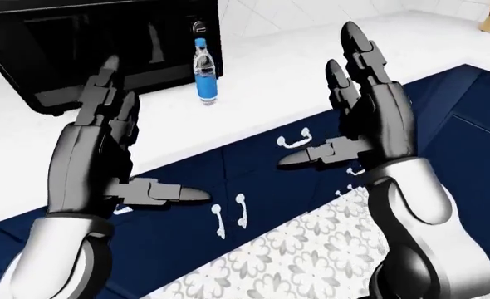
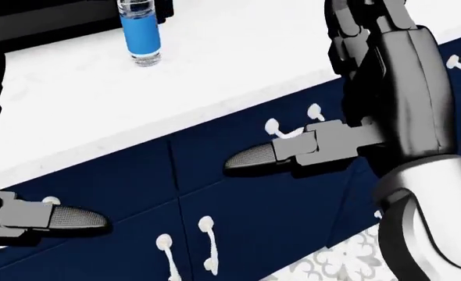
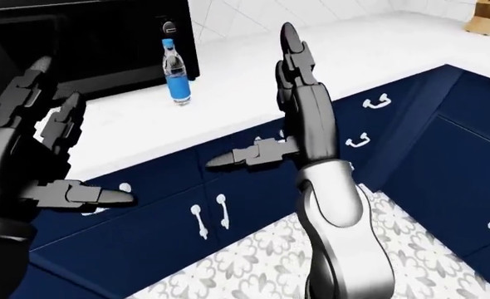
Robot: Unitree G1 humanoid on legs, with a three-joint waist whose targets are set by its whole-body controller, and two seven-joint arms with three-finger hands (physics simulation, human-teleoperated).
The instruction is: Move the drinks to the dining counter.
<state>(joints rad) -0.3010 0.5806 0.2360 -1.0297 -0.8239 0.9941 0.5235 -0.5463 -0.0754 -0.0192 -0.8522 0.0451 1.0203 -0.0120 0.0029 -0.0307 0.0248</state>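
A clear water bottle with a blue label and blue cap (image 1: pixel 205 73) stands upright on the white counter (image 1: pixel 270 68), right beside the black microwave (image 1: pixel 87 43). It also shows at the top of the head view (image 2: pixel 140 32). My left hand (image 1: pixel 124 143) is open, fingers pointing up, thumb out to the right, held below and left of the bottle. My right hand (image 1: pixel 345 106) is open too, raised to the right of the bottle. Both hands are empty and apart from the bottle.
Dark blue cabinet doors with white handles (image 1: pixel 228 215) run under the counter. A patterned grey-white floor (image 1: pixel 295 261) lies below. A second blue cabinet run (image 3: pixel 469 137) turns the corner at right. A wooden knife block (image 3: pixel 488 18) stands at the top right.
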